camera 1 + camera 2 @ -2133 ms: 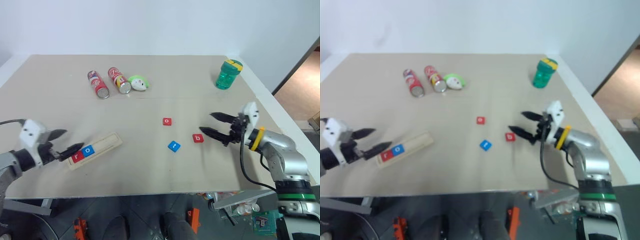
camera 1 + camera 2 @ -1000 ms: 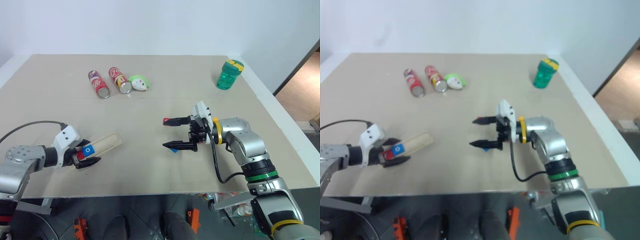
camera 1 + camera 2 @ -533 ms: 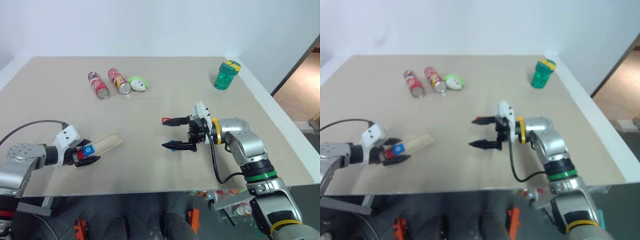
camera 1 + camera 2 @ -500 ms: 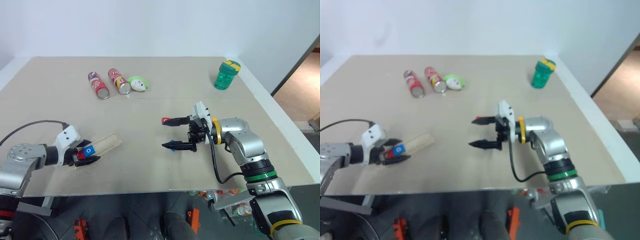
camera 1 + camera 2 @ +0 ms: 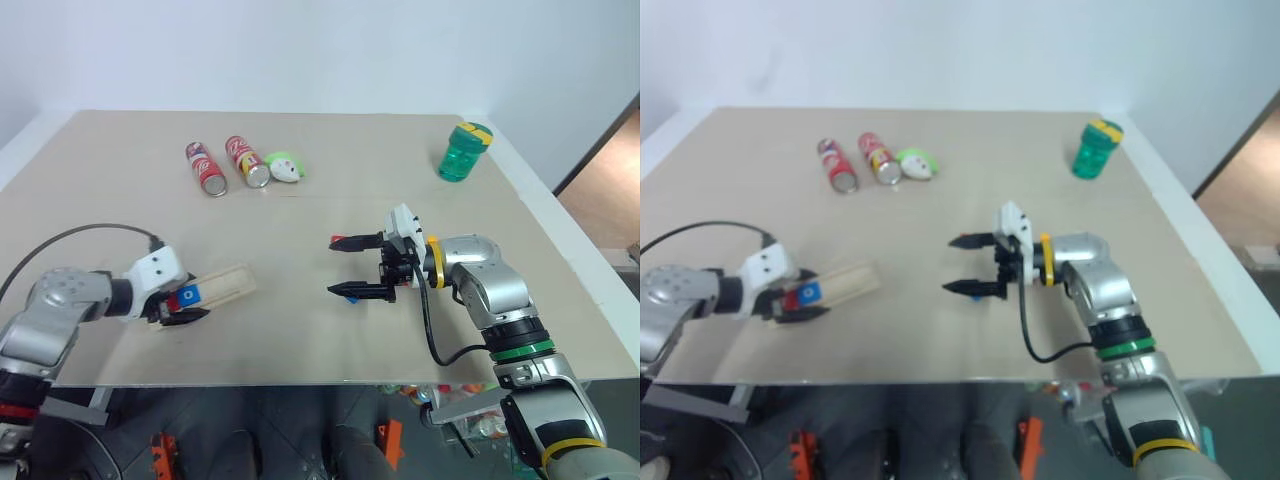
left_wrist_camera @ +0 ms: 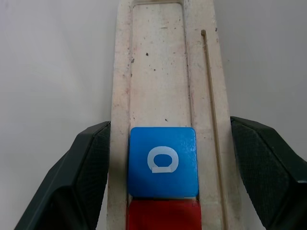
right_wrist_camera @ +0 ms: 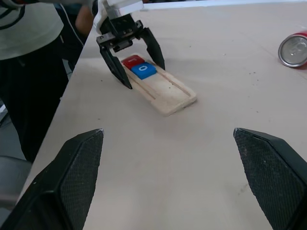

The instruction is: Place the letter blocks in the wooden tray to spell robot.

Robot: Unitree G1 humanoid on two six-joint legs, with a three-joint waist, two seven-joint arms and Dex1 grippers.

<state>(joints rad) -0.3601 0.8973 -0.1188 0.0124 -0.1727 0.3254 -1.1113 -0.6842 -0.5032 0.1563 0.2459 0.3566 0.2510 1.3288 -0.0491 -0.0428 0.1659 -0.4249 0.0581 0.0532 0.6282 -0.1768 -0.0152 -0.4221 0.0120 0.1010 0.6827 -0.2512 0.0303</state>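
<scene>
I had the left gripper [image 5: 182, 309] clenched on the sides of the wooden tray [image 5: 222, 285] near the tabletop's front-left edge, bracing it; a red tile [image 7: 133, 61] and the blue "o" tile [image 6: 163, 161] sat at its near end. The right gripper [image 5: 343, 266] hung released at mid-tabletop, a red tile [image 5: 335, 241] and a blue tile [image 5: 353, 295] at its tips. I judged "b" was next: find it, pinch it, seat it beside the "o".
</scene>
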